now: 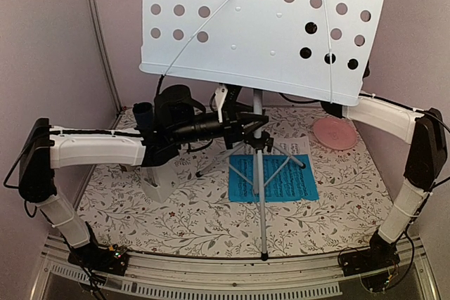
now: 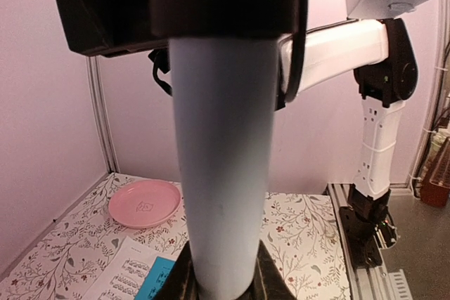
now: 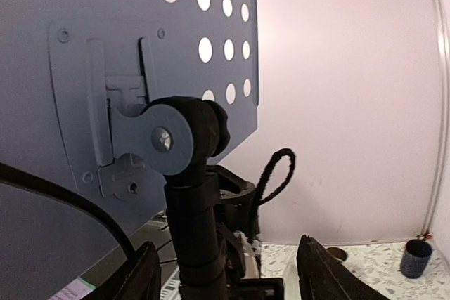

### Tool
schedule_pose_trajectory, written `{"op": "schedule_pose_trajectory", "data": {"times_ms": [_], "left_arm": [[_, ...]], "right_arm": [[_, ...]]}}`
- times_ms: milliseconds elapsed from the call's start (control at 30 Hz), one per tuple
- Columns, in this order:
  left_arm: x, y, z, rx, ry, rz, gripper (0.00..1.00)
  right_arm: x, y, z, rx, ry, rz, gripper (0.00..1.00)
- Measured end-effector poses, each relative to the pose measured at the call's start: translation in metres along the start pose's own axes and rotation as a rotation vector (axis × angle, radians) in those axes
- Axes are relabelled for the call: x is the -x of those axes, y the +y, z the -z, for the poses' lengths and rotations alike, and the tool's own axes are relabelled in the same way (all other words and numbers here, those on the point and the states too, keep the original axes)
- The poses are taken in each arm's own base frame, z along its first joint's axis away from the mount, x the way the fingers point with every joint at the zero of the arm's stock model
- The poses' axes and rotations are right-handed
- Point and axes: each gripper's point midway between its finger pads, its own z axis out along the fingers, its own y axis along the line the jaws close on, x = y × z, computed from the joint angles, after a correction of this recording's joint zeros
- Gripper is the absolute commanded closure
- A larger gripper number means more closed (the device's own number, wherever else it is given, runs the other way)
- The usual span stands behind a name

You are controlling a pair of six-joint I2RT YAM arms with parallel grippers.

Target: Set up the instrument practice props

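The music stand stands mid-table on its silver tripod, its pale perforated desk (image 1: 260, 19) filling the top of the overhead view. My left gripper (image 1: 253, 126) is shut on the stand's pole (image 2: 221, 173), whose tube fills the left wrist view between the dark fingers (image 2: 271, 279). My right gripper (image 3: 228, 272) is open behind the desk, beside the stand's black neck (image 3: 193, 209), and touches nothing. The blue music sheet (image 1: 274, 177) lies flat under the tripod, with the white sheet (image 1: 292, 147) beyond it. A white metronome (image 1: 157, 184) sits below my left arm.
A pink plate (image 1: 334, 133) lies at the back right of the floral tabletop. A dark blue cup (image 1: 143, 112) stands at the back left. The tripod legs (image 1: 264, 244) spread toward the near edge. Walls close in the back and both sides.
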Motion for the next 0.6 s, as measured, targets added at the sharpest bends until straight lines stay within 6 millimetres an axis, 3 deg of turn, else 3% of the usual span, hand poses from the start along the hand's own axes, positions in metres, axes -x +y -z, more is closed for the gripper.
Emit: {"op": "schedule_pose_trajectory", "data": {"times_ms": [100,267,433,600], "left_arm": [[0.001,0.001,0.001,0.003,0.004,-0.003,1.00],[0.001,0.002,0.003,-0.001,0.008,-0.009,1.00],[0.001,0.005,0.004,0.000,0.020,-0.008,1.00],[0.000,0.010,0.005,0.003,0.027,-0.006,1.00]], "right_arm": [[0.008,-0.005,0.017,-0.068,-0.042,-0.003,0.29],[0.005,-0.022,0.047,-0.189,-0.086,-0.059,0.27],[-0.027,-0.051,0.095,-0.390,-0.129,-0.199,0.28],[-0.064,-0.087,0.157,-0.650,-0.172,-0.337,0.41]]}}
